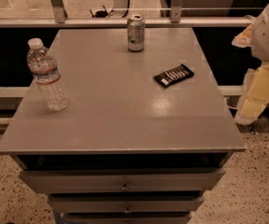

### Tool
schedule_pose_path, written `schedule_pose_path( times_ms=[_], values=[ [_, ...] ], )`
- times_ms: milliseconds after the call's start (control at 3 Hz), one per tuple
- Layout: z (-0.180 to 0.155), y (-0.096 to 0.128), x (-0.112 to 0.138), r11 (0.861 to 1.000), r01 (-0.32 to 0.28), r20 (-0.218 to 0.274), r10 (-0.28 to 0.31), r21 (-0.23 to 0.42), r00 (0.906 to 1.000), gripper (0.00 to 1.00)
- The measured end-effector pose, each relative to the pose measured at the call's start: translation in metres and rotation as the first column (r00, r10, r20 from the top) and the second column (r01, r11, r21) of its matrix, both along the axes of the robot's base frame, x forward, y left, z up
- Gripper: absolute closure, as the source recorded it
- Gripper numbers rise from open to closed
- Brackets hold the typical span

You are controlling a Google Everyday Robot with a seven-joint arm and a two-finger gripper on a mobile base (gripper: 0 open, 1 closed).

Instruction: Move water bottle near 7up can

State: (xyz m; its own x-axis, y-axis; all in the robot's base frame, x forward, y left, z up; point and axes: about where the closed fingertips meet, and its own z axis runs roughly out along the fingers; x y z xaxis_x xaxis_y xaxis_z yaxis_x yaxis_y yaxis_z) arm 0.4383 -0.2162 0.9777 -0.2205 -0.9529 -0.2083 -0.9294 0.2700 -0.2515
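The water bottle (pixel 47 76) is clear ribbed plastic with a white cap and a pale label band with a red stripe. It stands upright near the left edge of the grey table (pixel 120 111). The 7up can (pixel 136 32), silvery-white and green with a silver top, stands upright at the far middle of the table. The two are well apart. My gripper (pixel 257 94), white and pale yellow, hangs off the table's right side, beyond its edge and far from both the bottle and the can. It holds nothing that I can see.
A flat black snack packet (pixel 173 75) lies right of the table's centre. The table has drawers (pixel 123 181) on its front. A metal railing (pixel 116 21) runs behind the far edge. Speckled floor (pixel 260 190) lies around it.
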Motion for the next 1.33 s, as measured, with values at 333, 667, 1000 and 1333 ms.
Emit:
schedule_pose_path(
  times_ms=[333,667,1000,1333],
  values=[
    [0.000,0.000,0.000,1.000,0.000,0.000,0.000,0.000,1.0000,0.00],
    [0.001,0.010,0.006,1.000,-0.007,0.012,0.006,0.022,0.9999,0.00],
    [-0.002,0.054,0.033,0.992,-0.052,0.042,0.048,0.114,0.9980,0.00],
    [-0.003,0.125,0.077,0.953,-0.123,0.086,0.103,0.276,0.9910,0.00]
  ],
)
